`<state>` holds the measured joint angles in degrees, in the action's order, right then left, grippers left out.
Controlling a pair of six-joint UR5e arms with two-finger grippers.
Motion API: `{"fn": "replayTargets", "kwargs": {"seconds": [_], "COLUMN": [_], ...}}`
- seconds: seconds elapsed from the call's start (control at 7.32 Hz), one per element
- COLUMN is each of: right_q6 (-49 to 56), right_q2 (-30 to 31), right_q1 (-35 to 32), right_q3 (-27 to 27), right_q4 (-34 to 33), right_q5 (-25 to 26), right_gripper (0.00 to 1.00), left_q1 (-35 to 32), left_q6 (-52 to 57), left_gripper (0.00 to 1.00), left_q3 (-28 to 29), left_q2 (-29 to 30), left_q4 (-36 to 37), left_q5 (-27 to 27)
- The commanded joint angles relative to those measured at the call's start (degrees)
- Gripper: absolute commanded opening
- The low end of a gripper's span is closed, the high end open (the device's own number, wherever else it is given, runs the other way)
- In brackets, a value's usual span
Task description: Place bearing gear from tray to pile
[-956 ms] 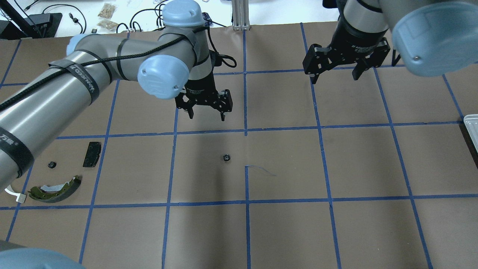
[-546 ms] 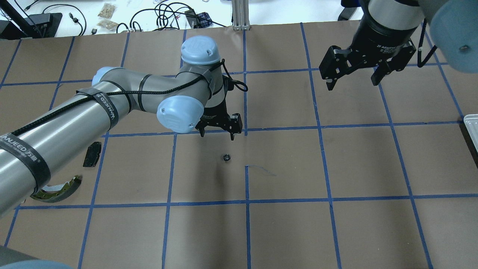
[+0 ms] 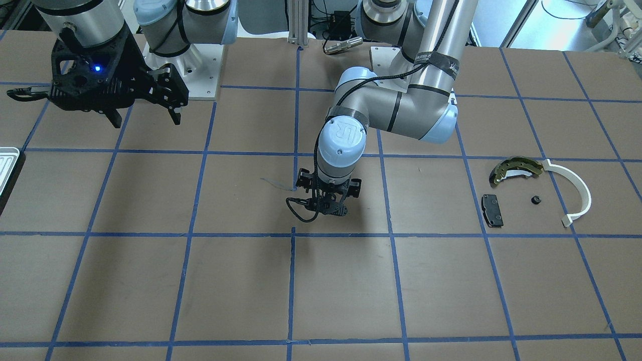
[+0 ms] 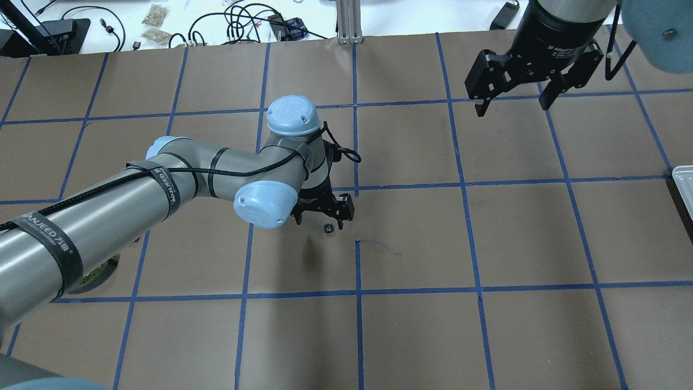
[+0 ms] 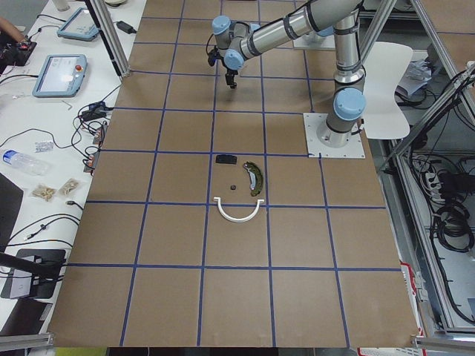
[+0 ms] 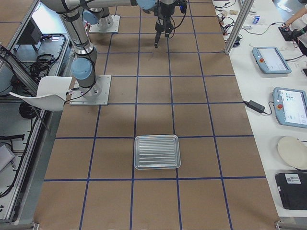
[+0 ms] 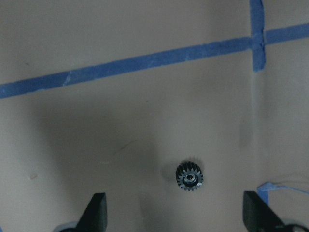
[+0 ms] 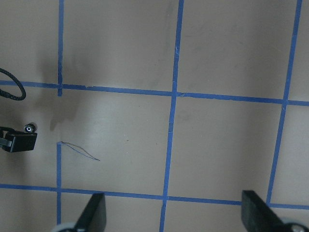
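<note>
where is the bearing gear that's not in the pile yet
In the overhead view the bearing gear lies near the table's centre, just left of the middle blue tape line, under the open left gripper, between its fingers but not gripped.

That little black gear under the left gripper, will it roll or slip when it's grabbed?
The gear lies flat, hole up, so it probably won't roll. It looks rigid, small and toothed, so the open left gripper might pinch it off-centre and flick it aside.

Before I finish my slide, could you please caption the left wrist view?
Left tool, open, hovers over the small black bearing gear on the brown table.
</note>
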<state>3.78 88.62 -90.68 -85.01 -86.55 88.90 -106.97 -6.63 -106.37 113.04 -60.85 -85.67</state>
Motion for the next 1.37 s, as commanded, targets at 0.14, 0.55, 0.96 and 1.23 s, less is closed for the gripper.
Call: {"fn": "replayTargets", "kwargs": {"seconds": [0.14,0.55,0.96,1.23], "right_q6": [-0.09,0.71,0.62,0.62], "right_q2": [-0.38,0.15,0.41,0.41], "right_q1": [0.07,0.24,0.24,0.15], "right_q3": [-0.33,-1.04,-1.04,-1.12], "right_q4": [0.24,-0.02,0.42,0.68], "right_q5": [-0.48,0.04,0.13,0.13], "right_gripper": [1.0,1.0,1.0,1.0], "left_q1": [-0.6,-0.87,-1.13,-0.79], "left_q6": [-1.45,-2.51,-2.33,-1.72], "left_gripper": [0.82,0.79,0.32,0.0], "left_q3": [-0.24,-0.24,-0.33,-0.07], "left_q2": [1.21,2.88,2.71,2.45], "left_q4": [1.16,4.33,4.16,3.81], "left_q5": [0.5,2.0,1.47,1.12]}}
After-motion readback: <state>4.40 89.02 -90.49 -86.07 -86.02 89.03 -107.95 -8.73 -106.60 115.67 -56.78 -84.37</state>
